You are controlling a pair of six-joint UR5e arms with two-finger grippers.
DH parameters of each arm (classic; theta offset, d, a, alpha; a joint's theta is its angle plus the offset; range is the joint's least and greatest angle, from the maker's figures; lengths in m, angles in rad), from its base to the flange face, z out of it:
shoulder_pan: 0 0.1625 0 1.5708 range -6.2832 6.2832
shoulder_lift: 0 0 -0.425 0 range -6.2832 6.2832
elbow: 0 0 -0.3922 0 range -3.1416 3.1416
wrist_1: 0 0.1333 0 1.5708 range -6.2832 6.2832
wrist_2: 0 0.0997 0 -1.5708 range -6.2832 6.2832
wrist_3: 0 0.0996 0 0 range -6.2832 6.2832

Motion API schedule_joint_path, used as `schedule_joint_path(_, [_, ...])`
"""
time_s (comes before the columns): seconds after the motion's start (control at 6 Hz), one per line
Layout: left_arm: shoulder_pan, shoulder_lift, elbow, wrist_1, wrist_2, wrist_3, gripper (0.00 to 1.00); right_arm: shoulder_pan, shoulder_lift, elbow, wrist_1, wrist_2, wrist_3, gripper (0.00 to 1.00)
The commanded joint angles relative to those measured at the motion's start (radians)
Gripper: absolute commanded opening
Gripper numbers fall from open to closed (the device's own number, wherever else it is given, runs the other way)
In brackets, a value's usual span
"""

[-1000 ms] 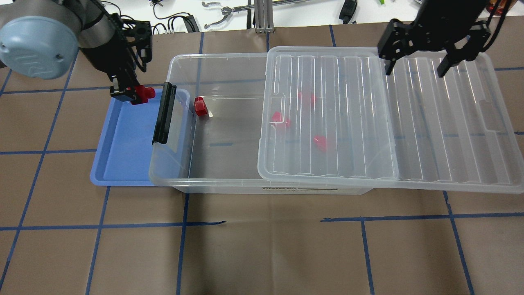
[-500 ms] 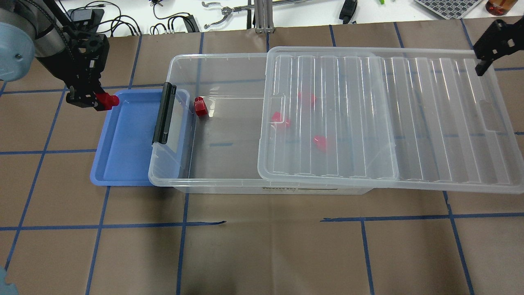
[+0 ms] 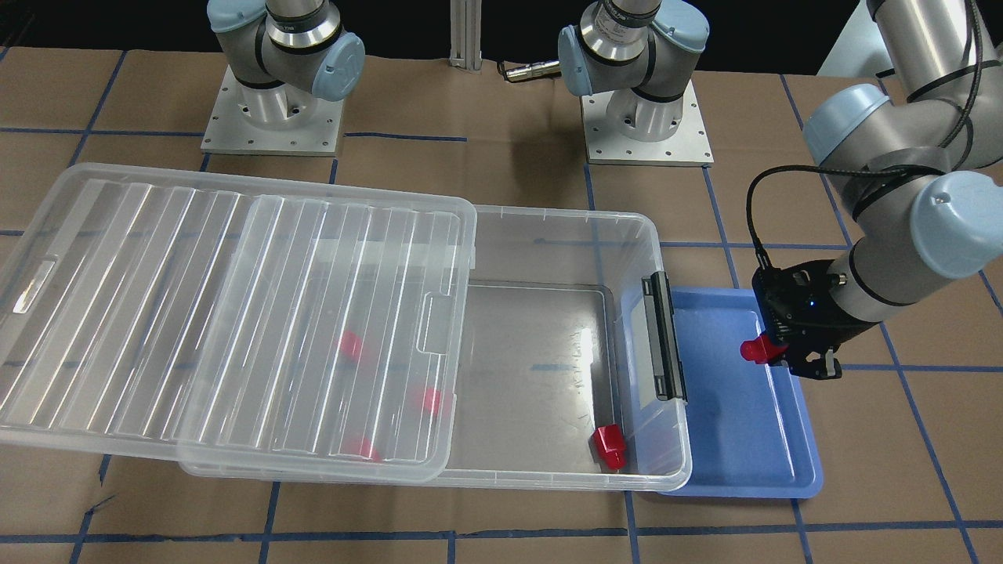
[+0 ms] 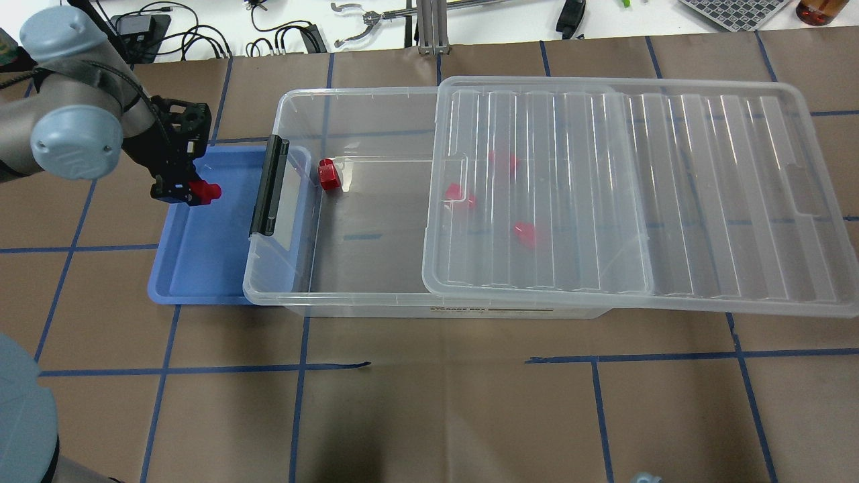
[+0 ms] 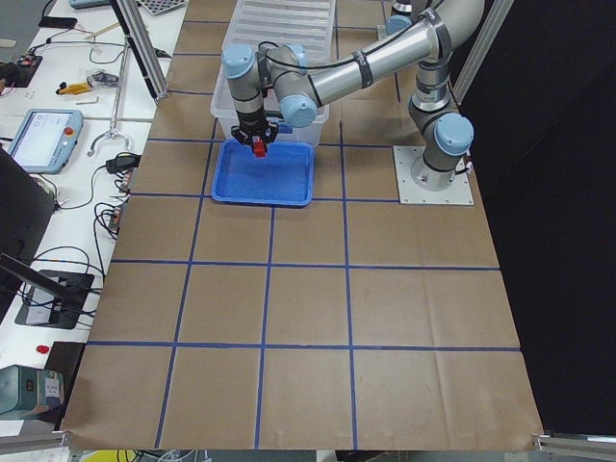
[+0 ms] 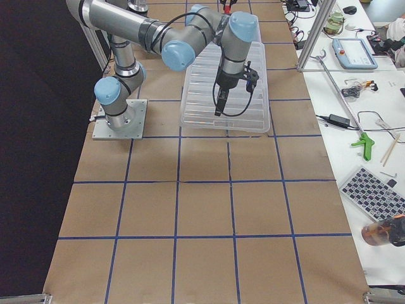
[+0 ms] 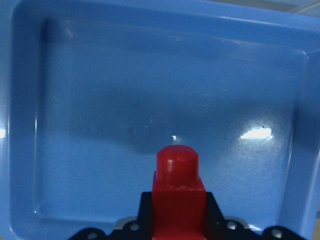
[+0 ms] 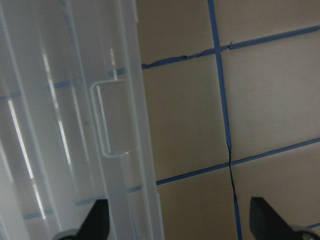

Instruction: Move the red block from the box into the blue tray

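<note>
My left gripper [image 4: 190, 192] is shut on a red block [image 4: 205, 192] and holds it just above the blue tray [image 4: 201, 265], over its far part. The left wrist view shows the block [image 7: 176, 182] between the jaws, nub forward, over the bare tray floor [image 7: 100, 75]. The clear box [image 4: 349, 295] holds another red block [image 4: 328, 174] in its open end and three more under the ribbed lid [image 4: 704, 201], which is slid to the right. My right gripper [image 8: 182, 222] is open and empty above the lid's outer edge, out of the overhead view.
The box's black latch bar [image 4: 270, 186] and its end overhang the tray's right side. Brown paper with blue tape lines covers the table [image 4: 429, 402]. Cables and tools lie beyond the far edge [image 4: 362, 27].
My left gripper, still holding the red block, swung left to the tray's far-left corner, then came back over the tray. My right gripper moved right, out of the overhead view.
</note>
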Motion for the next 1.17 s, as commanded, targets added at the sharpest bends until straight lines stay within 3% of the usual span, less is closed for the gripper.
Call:
schedule_joint_path(0.0, [-0.007, -0.071, -0.052, 0.12, 0.0, 0.0, 0.04, -0.092, 0.003, 0.131, -0.136, -0.005, -0.025, 1.0])
schedule_joint_path(0.17, [-0.006, -0.108, -0.052, 0.13, 0.0, 0.0, 0.07, -0.098, 0.011, 0.163, -0.21, -0.033, -0.026, 1.0])
schedule_joint_path(0.33, [-0.003, -0.113, -0.052, 0.13, -0.002, -0.003, 0.27, -0.115, 0.023, 0.168, -0.216, -0.031, -0.028, 1.0])
schedule_joint_path(0.5, [0.002, -0.118, -0.052, 0.132, -0.008, -0.003, 0.95, -0.15, 0.043, 0.171, -0.217, -0.022, -0.029, 1.0])
schedule_joint_path(0.83, [-0.004, -0.09, -0.026, 0.083, -0.005, -0.022, 0.98, -0.152, 0.049, 0.203, -0.221, -0.024, -0.025, 1.0])
schedule_joint_path(1.0, [-0.009, -0.034, 0.01, -0.037, -0.005, -0.047, 0.98, -0.152, 0.045, 0.208, -0.209, -0.014, -0.02, 1.0])
